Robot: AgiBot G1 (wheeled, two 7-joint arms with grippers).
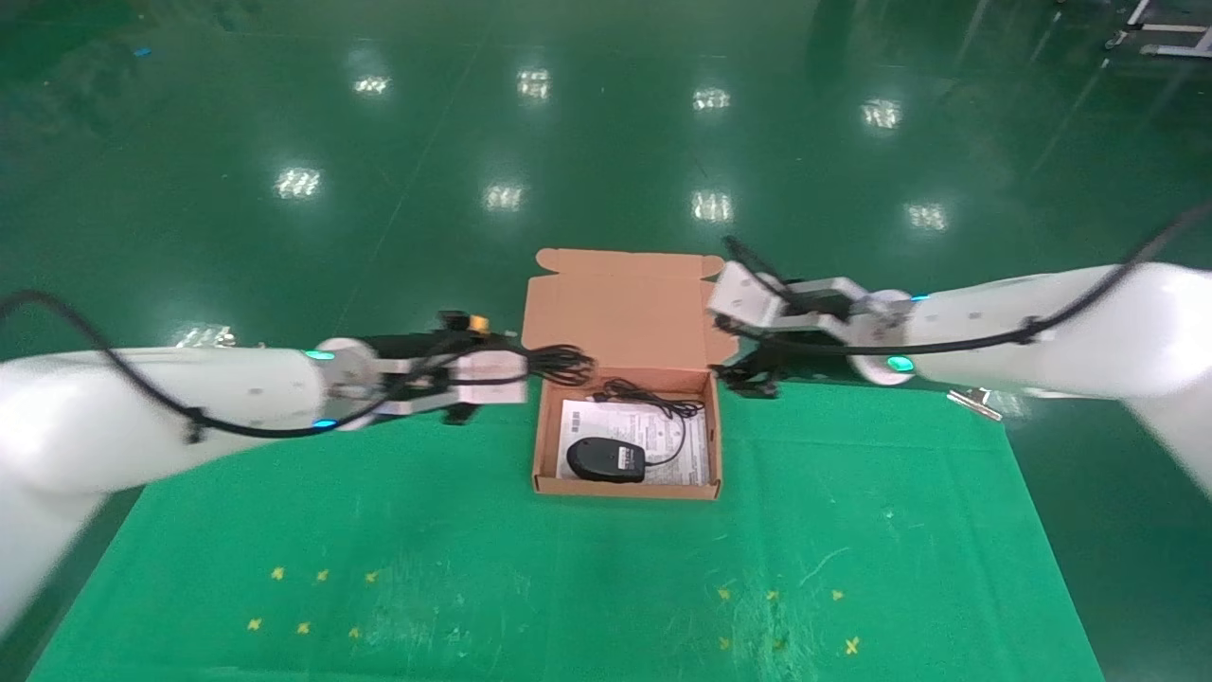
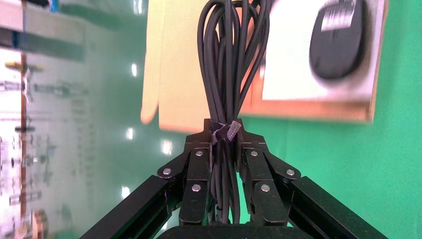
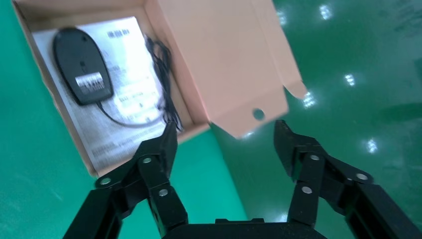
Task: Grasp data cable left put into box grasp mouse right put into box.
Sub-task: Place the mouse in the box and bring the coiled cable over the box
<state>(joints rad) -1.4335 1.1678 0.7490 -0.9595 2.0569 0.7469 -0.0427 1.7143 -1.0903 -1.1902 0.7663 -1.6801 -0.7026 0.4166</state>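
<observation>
The box (image 1: 546,445) stands open mid-table, its flap lid (image 1: 620,308) raised at the back. The black mouse (image 1: 606,459) lies inside on the white sheet, label side up, with its cord (image 1: 653,398) bunched toward the back. My left gripper (image 1: 524,376) is shut on the data cable (image 1: 566,365), a looped black bundle held above the box's back left corner. In the left wrist view the jaws (image 2: 226,130) clamp the cable (image 2: 230,59) at its tie. My right gripper (image 1: 748,375) is open and empty beside the box's back right corner; it also shows in the right wrist view (image 3: 224,135).
The green cloth-covered table (image 1: 568,587) has small yellow marks near its front. The table's far edge lies just behind the box, with shiny green floor beyond. The lid's tab with the round hole (image 3: 258,114) hangs close before my right gripper's fingers.
</observation>
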